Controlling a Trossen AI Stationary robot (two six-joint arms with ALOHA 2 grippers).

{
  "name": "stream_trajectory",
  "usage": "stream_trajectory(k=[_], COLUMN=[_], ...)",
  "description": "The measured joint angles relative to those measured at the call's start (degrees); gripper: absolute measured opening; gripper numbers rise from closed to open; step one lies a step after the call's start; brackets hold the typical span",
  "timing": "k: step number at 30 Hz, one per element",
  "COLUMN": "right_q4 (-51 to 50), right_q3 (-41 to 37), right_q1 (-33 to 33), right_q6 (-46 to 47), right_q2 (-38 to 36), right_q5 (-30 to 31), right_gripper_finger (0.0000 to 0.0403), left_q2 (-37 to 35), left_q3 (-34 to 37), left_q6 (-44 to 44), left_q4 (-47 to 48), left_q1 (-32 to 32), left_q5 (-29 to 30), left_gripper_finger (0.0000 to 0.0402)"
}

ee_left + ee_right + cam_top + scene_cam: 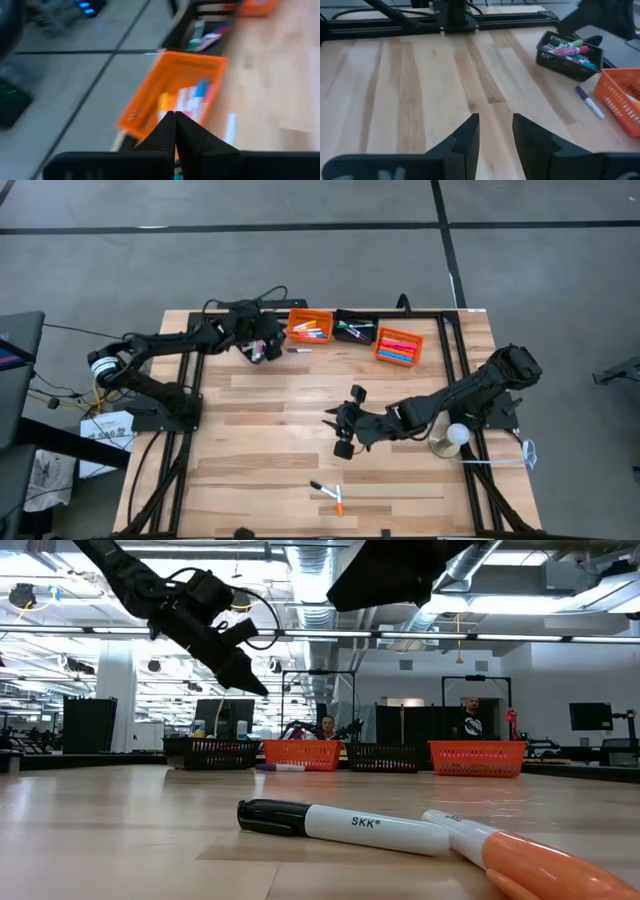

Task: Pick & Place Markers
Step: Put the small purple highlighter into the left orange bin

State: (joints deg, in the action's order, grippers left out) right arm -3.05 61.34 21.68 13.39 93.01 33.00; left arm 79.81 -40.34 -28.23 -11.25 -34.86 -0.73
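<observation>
Wooden worktop, open workshop hall behind. Your markers: most already in three bins at far edge. Left to do: purple marker beside bins, black-capped marker and orange marker at near edge. Left gripper shut, empty, above nearest orange bin. Right gripper mid-worktop, part open, holding nothing.

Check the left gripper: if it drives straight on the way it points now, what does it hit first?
Likely the orange bin holding markers: the shut left gripper points straight at its near wall. Depth is unclear, so it may clear the rim and go in.
</observation>
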Motion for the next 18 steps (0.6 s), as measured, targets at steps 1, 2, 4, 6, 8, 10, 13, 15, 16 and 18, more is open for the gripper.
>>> stream_trajectory(k=[1, 2, 4, 6, 8, 10, 13, 15, 16, 18], right_q4=[-0.19, -0.41, -0.58, -0.81, -0.96, -1.52, -1.78, -1.68, -1.66, -1.03], right_q3=[0.00, 0.00, 0.00, 0.00, 0.00, 0.00, 0.00, 0.00, 0.00, 0.00], right_q1=[-0.41, -0.79, -1.47, -2.70, -5.04, -8.52, -15.37, -20.49, -23.09, -27.70], right_q6=[-0.21, -0.30, -1.14, -3.04, -3.37, -4.12, -6.91, -8.97, -9.91, -11.44], right_q2=[0.00, 0.00, 0.02, 0.02, 0.03, 0.03, 0.04, 0.04, 0.07, 0.07], right_q5=[-0.04, -0.06, -0.11, -0.05, -0.15, -1.43, -6.15, -11.11, -13.25, -16.81], right_gripper_finger=[0.0107, 0.0107, 0.0107, 0.0107, 0.0107, 0.0107, 0.0107, 0.0107, 0.0107, 0.0107], left_q2=[0.33, 0.72, 1.86, 3.64, 5.82, 7.88, 10.15, 10.55, 10.48, 9.20], left_q3=[0.00, 0.00, -0.02, -0.04, -0.07, -0.07, -0.07, -0.07, -0.07, -0.01], left_q6=[-0.01, -0.02, -0.02, -0.40, -2.41, -3.10, -1.45, 0.28, 0.93, 1.92], left_q4=[0.10, 0.06, -0.10, -0.39, -0.76, -0.74, -0.20, 1.06, 1.89, 3.68], left_q1=[0.00, 0.38, 1.47, 3.02, 4.38, 5.40, 7.09, 8.71, 9.55, 11.27], left_q5=[-1.92, -3.52, -5.56, -5.97, -6.05, -6.19, -5.90, -5.87, -5.24, -1.72], left_gripper_finger=[0.0006, 0.0006, 0.0007, 0.0010, 0.0014, 0.0020, 0.0036, 0.0050, 0.0055, 0.0064])
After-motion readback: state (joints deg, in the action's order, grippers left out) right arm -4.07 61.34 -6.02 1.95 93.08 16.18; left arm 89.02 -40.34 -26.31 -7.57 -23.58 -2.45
